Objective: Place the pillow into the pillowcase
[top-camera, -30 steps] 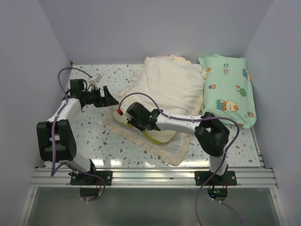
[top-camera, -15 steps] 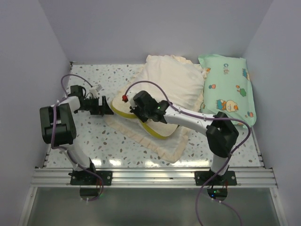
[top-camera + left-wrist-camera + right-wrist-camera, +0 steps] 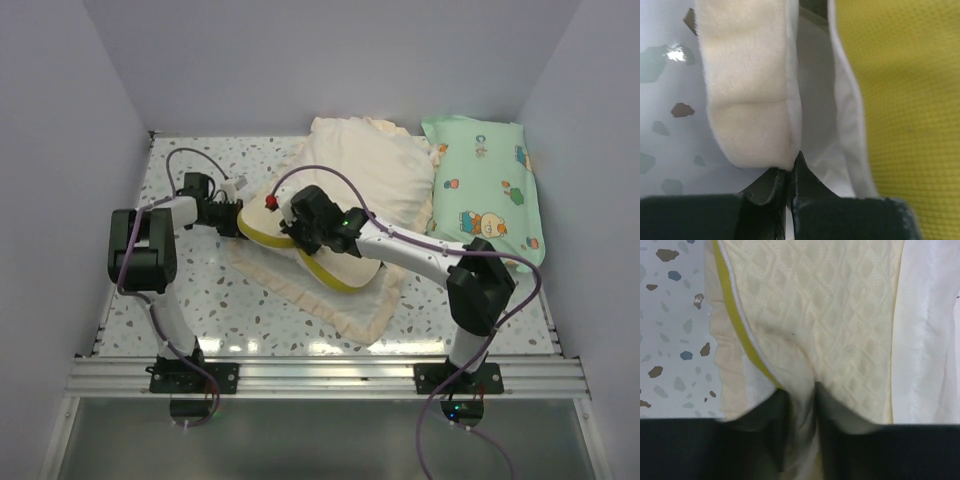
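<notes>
Flat pale cream-yellow pillow (image 3: pixel 840 315) is matt quilted cloth, diamond stitching. Limp cream ruffled pillowcase (image 3: pixel 747 90) looks like soft fuzzy plush. White speckled tabletop (image 3: pixel 240 310) is smooth, pretty glossy, glare toward 6 o'clock.

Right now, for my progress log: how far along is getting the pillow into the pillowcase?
Done: left gripper pinches the pillowcase trim; right gripper grips the pillow. In hand: the pillow sits at the mouth. Left: its yellow edge lies outside, so push it fully in.
</notes>
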### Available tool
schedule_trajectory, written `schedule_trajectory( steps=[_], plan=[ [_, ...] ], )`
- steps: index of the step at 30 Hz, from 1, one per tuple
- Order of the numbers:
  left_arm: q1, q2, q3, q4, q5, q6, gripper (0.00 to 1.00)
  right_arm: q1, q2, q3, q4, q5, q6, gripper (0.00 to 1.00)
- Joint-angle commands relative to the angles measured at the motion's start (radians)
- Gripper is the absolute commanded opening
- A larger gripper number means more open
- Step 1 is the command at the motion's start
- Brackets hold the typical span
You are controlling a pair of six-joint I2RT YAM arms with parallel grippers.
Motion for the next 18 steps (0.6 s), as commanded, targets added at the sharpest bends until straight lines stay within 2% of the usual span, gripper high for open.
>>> schedule_trajectory(
  steps=[1,3,6,8,12,15,17,18],
  plan=[
    [-0.003,0.000,0.050,-0.168,0.073,0.082,0.00,-0.020,0.003,0.024,0.085,0.043,-0.084,0.62],
    [-0.002,-0.041,0.067,-0.273,0.093,0.118,0.00,-0.014,0.058,0.071,0.092,0.063,-0.075,0.98],
    [-0.002,-0.086,0.076,-0.377,0.121,0.176,0.00,0.020,0.175,0.149,0.072,0.071,-0.032,0.99],
    [-0.002,-0.097,0.072,-0.420,0.135,0.199,0.00,0.047,0.228,0.173,0.146,0.143,-0.037,0.99],
    [0.003,-0.109,0.037,-0.431,0.165,0.184,0.00,0.084,0.308,0.281,0.124,0.136,0.003,0.99],
    [0.009,-0.104,0.036,-0.434,0.192,0.175,0.00,0.084,0.346,0.254,0.175,0.109,0.001,0.97],
    [0.020,-0.106,0.044,-0.457,0.193,0.179,0.00,0.077,0.391,0.280,0.120,0.187,-0.009,0.89],
    [0.027,-0.109,0.049,-0.472,0.195,0.197,0.00,0.049,0.426,0.292,0.110,0.273,-0.006,0.74]
  ],
)
